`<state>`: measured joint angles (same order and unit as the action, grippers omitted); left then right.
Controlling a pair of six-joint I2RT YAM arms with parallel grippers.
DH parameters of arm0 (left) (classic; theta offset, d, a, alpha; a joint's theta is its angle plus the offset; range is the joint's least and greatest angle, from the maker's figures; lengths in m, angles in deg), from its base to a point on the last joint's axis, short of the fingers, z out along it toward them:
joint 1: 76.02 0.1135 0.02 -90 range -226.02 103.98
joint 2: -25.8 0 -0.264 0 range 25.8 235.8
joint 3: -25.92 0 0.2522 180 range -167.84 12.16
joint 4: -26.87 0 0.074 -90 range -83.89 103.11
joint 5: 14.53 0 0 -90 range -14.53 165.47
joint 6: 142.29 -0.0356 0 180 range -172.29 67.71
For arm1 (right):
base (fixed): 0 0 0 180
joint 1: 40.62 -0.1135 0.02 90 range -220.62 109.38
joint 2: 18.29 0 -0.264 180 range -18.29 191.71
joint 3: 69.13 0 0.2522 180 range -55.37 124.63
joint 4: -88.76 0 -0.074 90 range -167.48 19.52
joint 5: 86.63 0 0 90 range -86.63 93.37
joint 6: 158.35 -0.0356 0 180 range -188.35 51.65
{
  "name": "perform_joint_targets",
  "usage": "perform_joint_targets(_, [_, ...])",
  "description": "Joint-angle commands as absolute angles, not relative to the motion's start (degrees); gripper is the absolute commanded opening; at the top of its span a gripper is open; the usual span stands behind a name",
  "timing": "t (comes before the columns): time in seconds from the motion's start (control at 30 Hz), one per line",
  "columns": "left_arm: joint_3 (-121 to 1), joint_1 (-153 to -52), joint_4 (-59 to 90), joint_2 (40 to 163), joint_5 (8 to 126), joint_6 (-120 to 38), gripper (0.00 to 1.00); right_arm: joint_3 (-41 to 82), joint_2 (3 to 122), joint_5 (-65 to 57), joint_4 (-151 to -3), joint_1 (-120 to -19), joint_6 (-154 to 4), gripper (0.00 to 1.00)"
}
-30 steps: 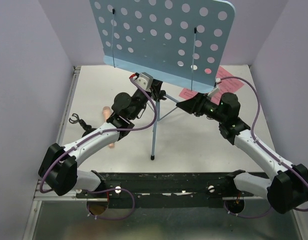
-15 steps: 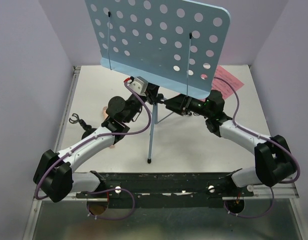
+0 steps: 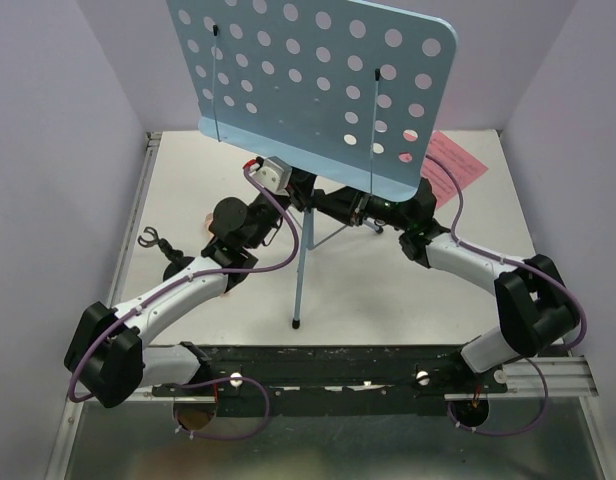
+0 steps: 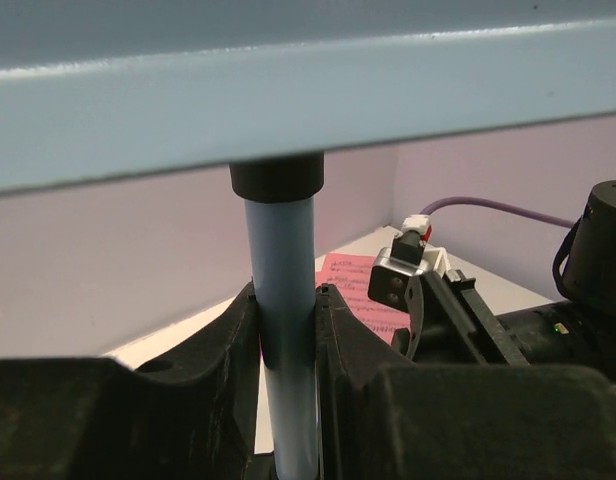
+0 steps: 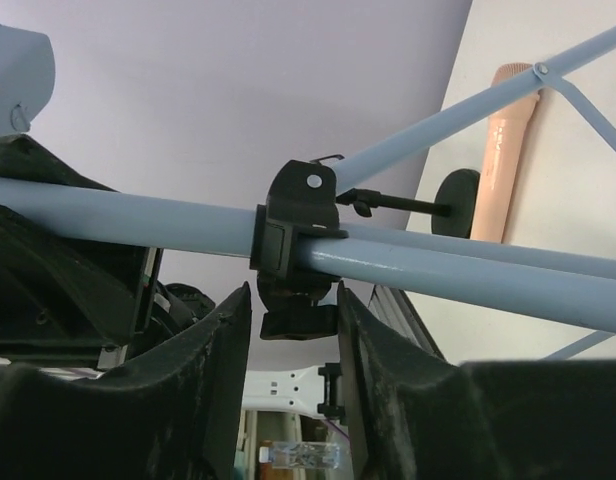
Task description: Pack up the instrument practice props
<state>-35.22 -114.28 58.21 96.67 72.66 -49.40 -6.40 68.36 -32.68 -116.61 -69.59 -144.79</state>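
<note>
Left gripper (image 4: 285, 335) pinches the music stand (image 3: 288, 150) pole just under the desk, stand at mid-table; from its 3 o'clock the right gripper (image 5: 293, 330) straddles the black collar (image 5: 298, 240), squeeze impossible to tell; pink pages (image 3: 458, 160) lie at 2 o'clock

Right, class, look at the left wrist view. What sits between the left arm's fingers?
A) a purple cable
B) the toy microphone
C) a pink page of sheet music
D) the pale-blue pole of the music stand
D: in the left wrist view the left arm's fingers press against both sides of the pale-blue stand pole, just under its black collar. The pink sheet lies further back, untouched.
</note>
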Motion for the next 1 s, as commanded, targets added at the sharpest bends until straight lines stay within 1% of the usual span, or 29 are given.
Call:
perform_joint_targets(0.0, [-34.1, -114.4, 59.1, 95.8, 70.3, -49.6, 0.0, -4.3, 70.2, -34.4, -119.5, -71.3, -146.5, 0.37])
perform_joint_targets(0.07, [-34.2, -114.4, 59.2, 95.7, 70.4, -49.5, 0.0, -3.9, 70.7, -34.7, -119.5, -71.6, -146.6, 0.26])
perform_joint_targets(0.13, [-33.9, -114.3, 59.3, 95.5, 70.5, -49.5, 0.0, -3.6, 70.9, -34.3, -119.1, -71.7, -146.2, 0.2])
perform_joint_targets(0.2, [-33.8, -114.3, 59.3, 95.2, 70.6, -49.4, 0.0, -3.3, 71.0, -34.0, -118.5, -71.8, -145.2, 0.1])
perform_joint_targets(0.23, [-33.8, -114.5, 59.2, 95.2, 70.5, -49.4, 0.0, -3.0, 70.9, -34.1, -118.5, -71.8, -144.9, 0.04])
perform_joint_targets(0.27, [-33.6, -114.4, 59.1, 95.1, 70.5, -49.5, 0.0, -2.6, 71.0, -34.3, -118.5, -71.9, -144.4, 0.01])
perform_joint_targets(0.33, [-33.5, -114.3, 58.9, 95.1, 70.5, -49.5, 0.0, -2.2, 70.9, -34.4, -118.3, -72.1, -142.5, 0.01])
perform_joint_targets(0.4, [-33.5, -114.4, 58.7, 95.0, 70.5, -49.5, 0.0, -0.8, 70.4, -34.0, -115.2, -72.5, -137.5, 0.01])
perform_joint_targets(0.53, [-33.5, -114.5, 58.1, 95.0, 70.5, -49.3, 0.0, 3.2, 68.7, -29.4, -102.9, -74.8, -119.5, 0.01])
perform_joint_targets(0.6, [-33.7, -114.3, 57.8, 95.0, 70.8, -49.3, 0.0, 3.7, 67.5, -25.6, -100.2, -76.4, -111.4, 0.01])
perform_joint_targets(0.77, [-33.8, -114.4, 57.3, 95.4, 72.0, -49.4, 0.0, 2.2, 65.6, -15.1, -98.7, -80.0, -98.3, 0.01])
perform_joint_targets(0.97, [-34.2, -114.3, 57.1, 96.4, 73.3, -48.8, 0.0, -4.2, 62.6, -3.5, -105.3, -84.6, -86.6, 0.01])
